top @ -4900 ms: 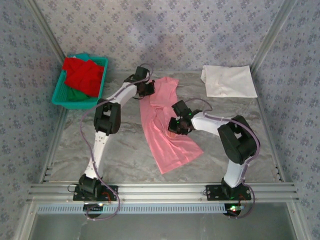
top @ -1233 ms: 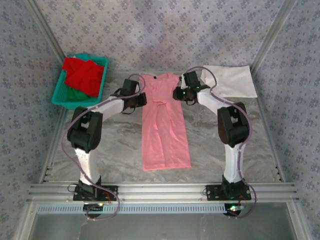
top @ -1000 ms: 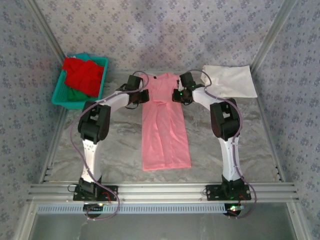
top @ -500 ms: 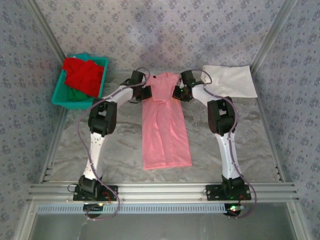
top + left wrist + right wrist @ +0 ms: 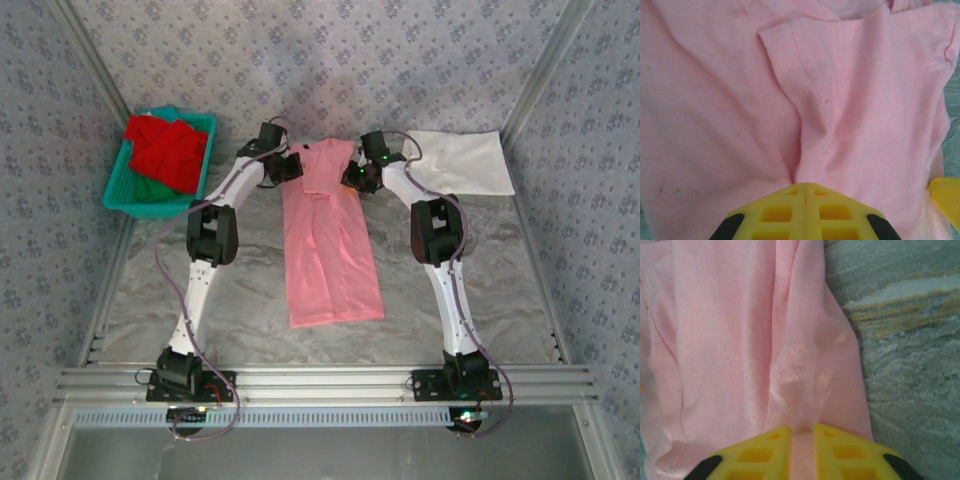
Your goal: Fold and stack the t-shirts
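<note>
The light pink t-shirt [image 5: 328,240] lies as a long narrow strip down the middle of the table, its collar end at the far edge. My left gripper [image 5: 292,168] is shut on its far left corner; up close, the yellow fingers [image 5: 805,210] pinch a pink fold [image 5: 840,115]. My right gripper [image 5: 352,175] is slightly open at the far right corner, cloth [image 5: 790,365] between its fingers [image 5: 765,455]. A folded white t-shirt [image 5: 458,161] lies at the back right. Red [image 5: 165,148] and green [image 5: 150,188] t-shirts are heaped in the basket.
A teal plastic basket [image 5: 122,190] stands at the back left. Bare marbled tabletop [image 5: 480,280] spreads on both sides of the pink strip. Aluminium frame posts [image 5: 95,60] rise at the back corners, and a rail [image 5: 320,380] runs along the near edge.
Both grippers have drawn the pink shirt's collar end farther toward the back wall. The whole strip has slid away from the near edge. Both arms are stretched out more.
</note>
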